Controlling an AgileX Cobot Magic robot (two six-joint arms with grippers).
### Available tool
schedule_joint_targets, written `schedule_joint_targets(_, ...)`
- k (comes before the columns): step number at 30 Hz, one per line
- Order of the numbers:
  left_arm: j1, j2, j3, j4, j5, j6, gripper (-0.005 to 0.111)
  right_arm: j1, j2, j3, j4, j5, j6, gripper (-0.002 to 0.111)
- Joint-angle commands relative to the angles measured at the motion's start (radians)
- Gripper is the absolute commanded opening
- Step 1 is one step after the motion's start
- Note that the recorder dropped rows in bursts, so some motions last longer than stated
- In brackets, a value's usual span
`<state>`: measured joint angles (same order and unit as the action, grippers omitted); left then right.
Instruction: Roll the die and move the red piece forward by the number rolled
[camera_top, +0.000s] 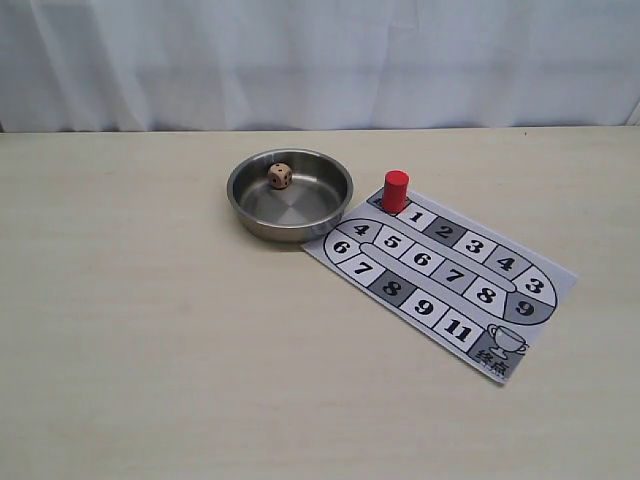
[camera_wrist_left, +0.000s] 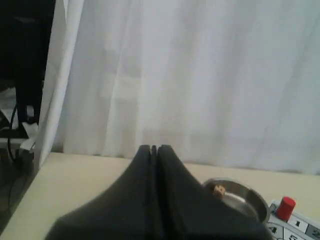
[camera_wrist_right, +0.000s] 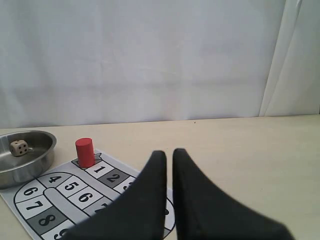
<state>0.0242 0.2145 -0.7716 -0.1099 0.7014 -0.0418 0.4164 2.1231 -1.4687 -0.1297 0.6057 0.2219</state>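
A small tan wooden die with dark pips (camera_top: 280, 176) rests inside a round steel bowl (camera_top: 290, 230) near its 11 o'clock wall, on a pale wooden bench (camera_top: 150, 350) before a white curtain (camera_top: 320, 60). At the bowl's 3 o'clock, a red cylinder piece (camera_top: 395, 190) stands upright on the 10 o'clock corner of a printed numbered board (camera_top: 440, 262), just beside square 1. The left gripper (camera_wrist_left: 153, 148) hangs with jaws clenched on nothing; the right gripper (camera_wrist_right: 169, 152) shows jaws all but clenched, a thin slit between them, grasping nothing.
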Motion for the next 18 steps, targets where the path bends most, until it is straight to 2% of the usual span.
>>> schedule_joint_targets(1, -0.001, 0.146, -0.066, -0.074, 0.013, 0.023, 0.000, -0.006, 0.007, 0.003, 0.002, -0.011, 0.000, 0.004)
schedule_joint_targets(11, -0.001, 0.529, -0.081, -0.286, -0.016, 0.269, 0.003, -0.006, 0.007, 0.003, 0.002, -0.011, 0.000, 0.004)
schedule_joint_targets(15, -0.001, 0.680, -0.081, -0.405, -0.016, 0.393, 0.019, -0.006, 0.007, 0.003, 0.002, -0.011, 0.000, 0.004)
schedule_joint_targets(18, -0.002, 0.804, -0.081, -0.516, -0.062, 0.467, 0.039, -0.006, 0.007, 0.003, 0.002, -0.011, 0.000, 0.004)
